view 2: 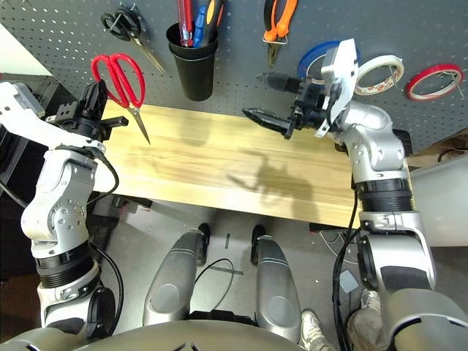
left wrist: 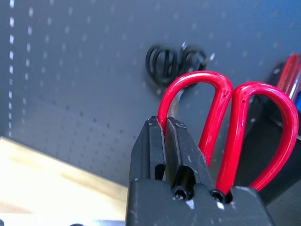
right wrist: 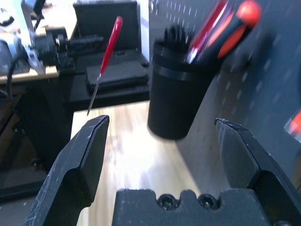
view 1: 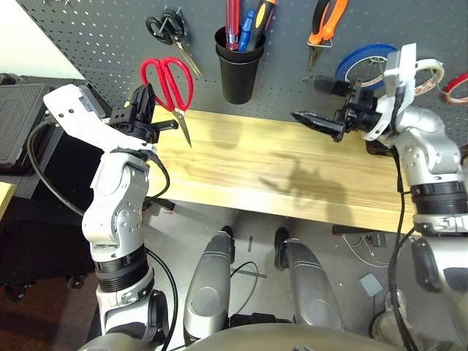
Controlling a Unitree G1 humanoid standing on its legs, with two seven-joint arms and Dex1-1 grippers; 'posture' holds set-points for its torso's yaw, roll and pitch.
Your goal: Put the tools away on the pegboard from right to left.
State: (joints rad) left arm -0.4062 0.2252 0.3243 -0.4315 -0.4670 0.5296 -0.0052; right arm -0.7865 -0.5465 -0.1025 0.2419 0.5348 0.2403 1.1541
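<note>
Left wrist view, nearest the lens: left gripper [left wrist: 167, 134], jaws pressed together on one loop of the red scissors [left wrist: 244, 132]; both red loops rise beside the black fingers [left wrist: 153, 146]. Behind them, blurred, the black scissors [left wrist: 176, 63] hang on the pegboard [left wrist: 70, 70].

Right wrist view: right gripper [right wrist: 162, 141], jaws spread wide with nothing between them. Past them, the black cup [right wrist: 174, 101] on the pegboard, red and orange handles standing in it. This view catches the red scissors edge-on, blade pointing down over the worktop [right wrist: 136, 160].

Head views give the layout the wrist views lack. Red scissors held up off the worktop at the left end, close in front of the pegboard, blades down, below and left of the black scissors. Right gripper [view 1: 316, 102] points toward the robot's left, raised over the worktop's right part. On the pegboard: pliers [view 1: 325, 29] hung right of the cup; screwdriver [view 1: 232, 22] standing in the cup; then a blue tape roll [view 1: 362, 62], a white tape roll [view 2: 380, 73], and the red tape ring [view 2: 433, 80] farthest right.

No legible writing or brand marks.
</note>
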